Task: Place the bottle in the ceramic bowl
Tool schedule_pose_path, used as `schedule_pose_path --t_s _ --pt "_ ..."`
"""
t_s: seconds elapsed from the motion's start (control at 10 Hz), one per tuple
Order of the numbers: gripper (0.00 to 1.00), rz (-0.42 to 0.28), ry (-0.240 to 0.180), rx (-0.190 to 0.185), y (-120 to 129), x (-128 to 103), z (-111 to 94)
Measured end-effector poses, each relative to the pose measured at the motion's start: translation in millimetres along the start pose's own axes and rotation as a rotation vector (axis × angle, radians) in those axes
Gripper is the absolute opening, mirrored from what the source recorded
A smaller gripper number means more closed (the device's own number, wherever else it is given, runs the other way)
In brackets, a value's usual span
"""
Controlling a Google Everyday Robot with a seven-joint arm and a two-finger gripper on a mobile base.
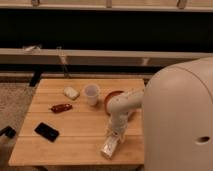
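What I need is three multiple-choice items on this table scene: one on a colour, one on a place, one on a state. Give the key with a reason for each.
1. What colour is the ceramic bowl?
A blue
B orange-red
C green

2. Where is the bottle?
A in the ceramic bowl
B on the floor
C lying on the table near its front edge, under the hand

3. How does the cup stand?
A upright
B on its side
C upside down

Key:
1 B: the part of the bowl that shows behind the arm is orange-red.
2 C: the hand is low over the bottle at the front edge, apart from the bowl.
3 A: the cup's open mouth faces up.
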Motion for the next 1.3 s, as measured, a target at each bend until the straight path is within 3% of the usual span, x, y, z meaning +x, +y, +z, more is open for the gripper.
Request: schedule_pose_path --t_s 0.2,0.5,0.7,1.0,1.3 --pt "0.26 0.008 0.031 0.004 -4 4 -7" --pt "0.00 0.002 0.059 0.003 -15 22 -42" --pt "0.00 -0.011 0.064 -0.015 -29 31 -65" --pt "0.00 -0.037 0.032 -0.031 -34 25 -95" --pt "0.00 -0.070 -0.007 -0.018 -19 -21 -109"
